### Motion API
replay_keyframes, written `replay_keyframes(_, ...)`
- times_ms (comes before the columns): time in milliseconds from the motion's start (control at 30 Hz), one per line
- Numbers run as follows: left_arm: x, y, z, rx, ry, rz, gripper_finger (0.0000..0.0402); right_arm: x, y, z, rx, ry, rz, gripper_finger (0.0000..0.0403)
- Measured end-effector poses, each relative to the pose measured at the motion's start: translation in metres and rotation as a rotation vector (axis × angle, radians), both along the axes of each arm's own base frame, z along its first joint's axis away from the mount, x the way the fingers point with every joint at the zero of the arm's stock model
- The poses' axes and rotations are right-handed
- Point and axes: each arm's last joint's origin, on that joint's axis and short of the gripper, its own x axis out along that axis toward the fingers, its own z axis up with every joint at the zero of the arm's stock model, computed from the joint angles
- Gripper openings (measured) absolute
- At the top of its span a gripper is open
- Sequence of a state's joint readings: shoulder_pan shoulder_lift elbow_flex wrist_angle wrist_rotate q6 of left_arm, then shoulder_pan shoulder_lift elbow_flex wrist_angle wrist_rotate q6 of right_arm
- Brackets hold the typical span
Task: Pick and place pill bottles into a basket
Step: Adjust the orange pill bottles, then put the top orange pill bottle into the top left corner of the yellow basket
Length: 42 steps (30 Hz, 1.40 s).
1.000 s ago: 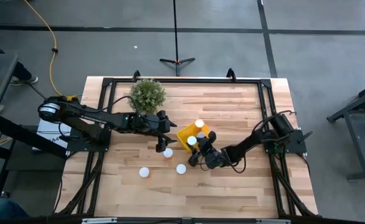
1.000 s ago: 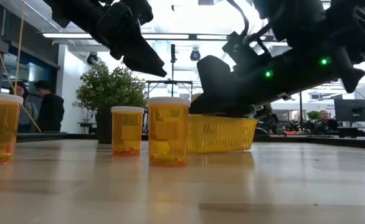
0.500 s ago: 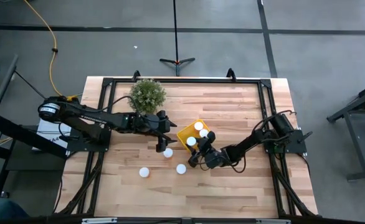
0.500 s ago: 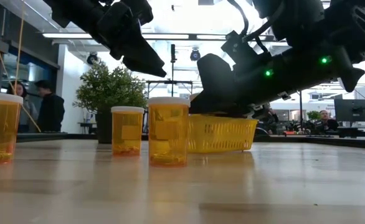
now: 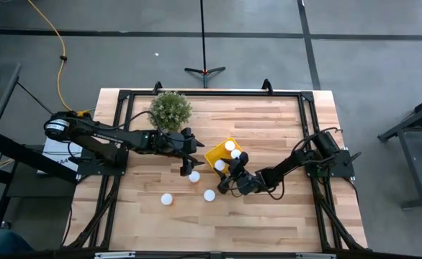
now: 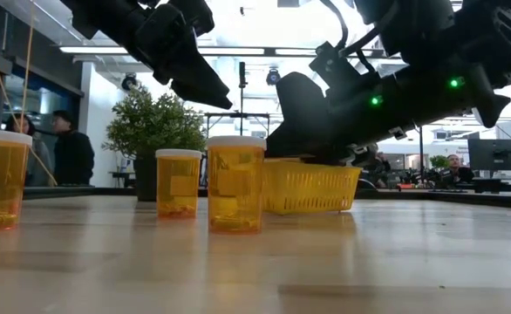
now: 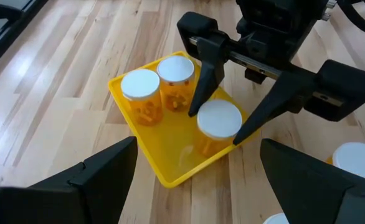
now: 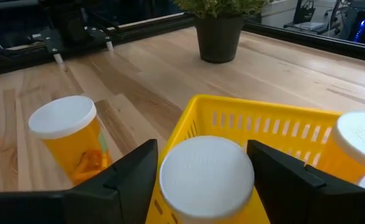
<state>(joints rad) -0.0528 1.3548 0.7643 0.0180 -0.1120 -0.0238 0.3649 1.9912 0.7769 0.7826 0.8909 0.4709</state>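
The yellow basket (image 5: 217, 152) stands mid-table with two white-capped orange pill bottles (image 7: 140, 86) (image 7: 175, 70) upright in it. My right gripper (image 5: 225, 173) is part open around a third bottle (image 7: 218, 118) at the basket's near corner. Three more bottles stand on their bases on the wood: (image 5: 194, 176), (image 5: 209, 195), (image 5: 167, 199). They also show in the low view (image 6: 235, 183). My left gripper (image 5: 189, 168) hovers open and empty left of the basket, above the nearest loose bottle. My right gripper has the bottle loosely between its two fingers (image 7: 202, 74), one on each side, at the white cap (image 8: 206, 177) and the top of the body. The fingers come from the table's right, slanting down. The bottle is upright, its body inside the basket; I cannot tell whether its base touches the floor.
A bushy green potted plant (image 5: 171, 109) stands far-left of the basket. Black frame rails (image 5: 211, 93) edge the table. People stand in the room behind in the low view (image 6: 71, 153). Bare wood lies toward the near edge (image 5: 218, 226).
My right gripper has edged a little toward the table's left and near edge with the bottle, which stays upright as the fingers open.
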Motion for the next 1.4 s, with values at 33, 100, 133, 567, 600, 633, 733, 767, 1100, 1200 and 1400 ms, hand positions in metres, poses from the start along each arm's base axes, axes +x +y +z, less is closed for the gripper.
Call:
replay_keyframes(33,0.000,0.000,0.000,0.000,0.001,0.000,0.0374,0.000,0.000,0.000,-0.002,-0.001,-0.002,0.0237)
replay_keyframes(100,0.000,0.000,0.000,0.000,0.001,0.000,0.0374,0.000,0.000,0.003,-0.012,-0.002,-0.008,0.0235)
replay_keyframes(133,0.000,0.000,0.000,0.000,0.001,0.000,0.0374,0.000,0.000,0.005,-0.023,-0.002,-0.007,0.0233)
replay_keyframes(567,-0.013,0.001,0.017,-0.005,-0.033,0.003,0.0374,-0.007,0.004,0.040,-0.162,0.007,-0.037,0.0219)
replay_keyframes(600,-0.015,0.001,0.018,-0.007,-0.025,0.004,0.0374,-0.009,0.006,0.043,-0.180,0.015,-0.045,0.0218)
replay_keyframes(633,-0.018,0.001,0.018,-0.011,-0.008,0.004,0.0374,-0.014,0.008,0.047,-0.188,0.014,-0.045,0.0216)
replay_keyframes(733,-0.022,0.001,0.019,-0.030,0.012,0.013,0.0374,-0.035,0.011,0.057,-0.178,0.001,0.022,0.0203)
replay_keyframes(767,-0.024,0.001,0.018,-0.032,0.024,0.011,0.0374,-0.044,0.010,0.059,-0.165,-0.005,0.056,0.0197)
replay_keyframes(1100,-0.024,-0.003,0.017,-0.112,0.047,-0.109,0.0374,-0.123,-0.017,0.057,-0.146,-0.188,0.387,0.0144)
replay_keyframes(1200,-0.027,-0.004,0.014,-0.096,0.095,-0.142,0.0374,-0.133,-0.024,0.057,-0.229,-0.191,0.355,0.0140)
replay_keyframes(1400,-0.029,-0.014,0.018,-0.135,0.127,-0.229,0.0374,-0.132,-0.032,0.059,-0.354,-0.139,0.257,0.0140)
